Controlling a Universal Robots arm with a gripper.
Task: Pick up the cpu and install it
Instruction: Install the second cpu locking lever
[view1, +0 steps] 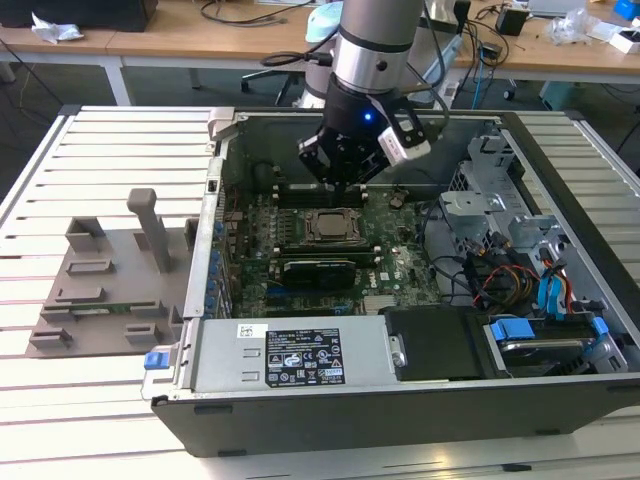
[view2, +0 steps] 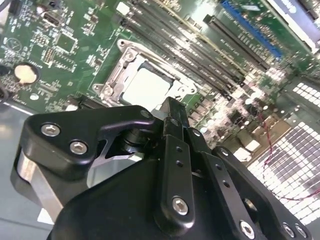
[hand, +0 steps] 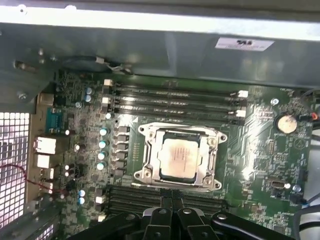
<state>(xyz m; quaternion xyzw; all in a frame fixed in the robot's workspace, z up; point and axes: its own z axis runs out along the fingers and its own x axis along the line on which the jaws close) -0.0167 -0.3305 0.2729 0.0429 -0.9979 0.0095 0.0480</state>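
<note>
The cpu (hand: 180, 157), a small square chip with a silvery top, lies flat inside the metal-framed socket (hand: 146, 172) on the green motherboard; it also shows in the second wrist view (view2: 147, 90) and the exterior view (view1: 330, 225). My gripper (view1: 345, 188) hangs inside the open computer case, just above the board and a little to the side of the socket, over a bank of memory slots. Its black fingers (hand: 165, 207) are pressed together with nothing between them, and they stand apart from the chip. In the second wrist view the gripper (view2: 172, 111) points down beside the socket.
Long memory slots (hand: 175, 97) flank the socket on two sides. The case walls (view1: 225, 135) ring the board. A power supply (view1: 290, 355) and a drive cage with cables (view1: 520, 260) stand nearby. A grey plastic tray (view1: 100, 290) with raised blocks lies at the exterior view's left.
</note>
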